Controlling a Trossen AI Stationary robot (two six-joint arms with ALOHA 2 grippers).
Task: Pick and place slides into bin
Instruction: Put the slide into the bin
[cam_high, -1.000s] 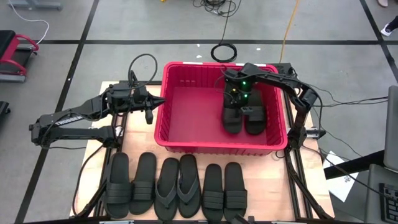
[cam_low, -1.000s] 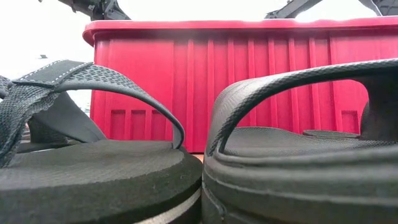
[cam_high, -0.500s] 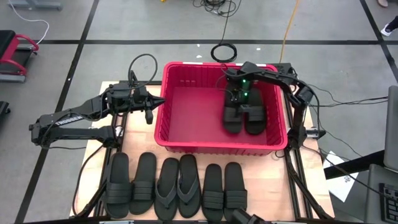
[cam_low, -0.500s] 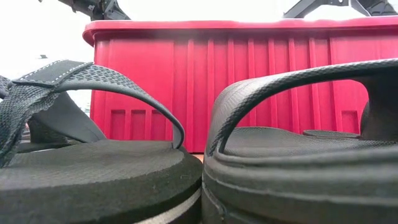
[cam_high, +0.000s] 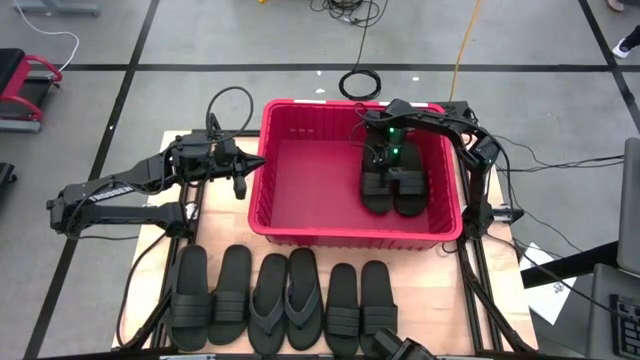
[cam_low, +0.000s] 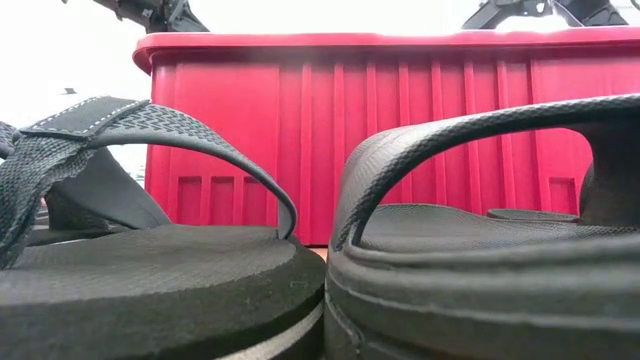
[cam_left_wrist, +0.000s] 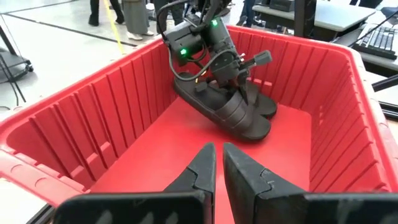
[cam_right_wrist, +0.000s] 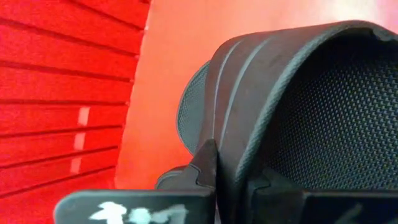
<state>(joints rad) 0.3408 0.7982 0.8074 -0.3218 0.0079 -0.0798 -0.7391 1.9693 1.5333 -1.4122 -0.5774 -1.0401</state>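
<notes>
The red bin (cam_high: 262, 190) stands at mid table. Inside it, at its right end, my right gripper (cam_high: 386, 160) is shut on a black slide (cam_left_wrist: 227, 112), which tilts beside a second slide (cam_high: 410, 192) lying flat on the bin floor. Six more slides (cam_high: 285, 298) lie soles down in a row along the table's near edge; the two middle ones are thong-style. My left gripper (cam_high: 240, 182) hangs shut just outside the bin's left wall, touching nothing. My right gripper pinches the slide's wide strap (cam_right_wrist: 235, 149) at its edge, one finger under the strap's arch and one on its outer face. The fingers slant down from above. The slide hangs tilted, its lower end (cam_left_wrist: 256, 129) at the bin floor.
The bin's ribbed walls (cam_low: 400, 140) rise above the slides on the table. The bin's left half (cam_high: 305, 185) is bare floor. Cables (cam_high: 358, 82) and people's legs show on the room floor beyond the table's far edge.
My right gripper has sunk a little deeper into the bin with the slide and turned slightly; the slide has come down beside the one lying there.
</notes>
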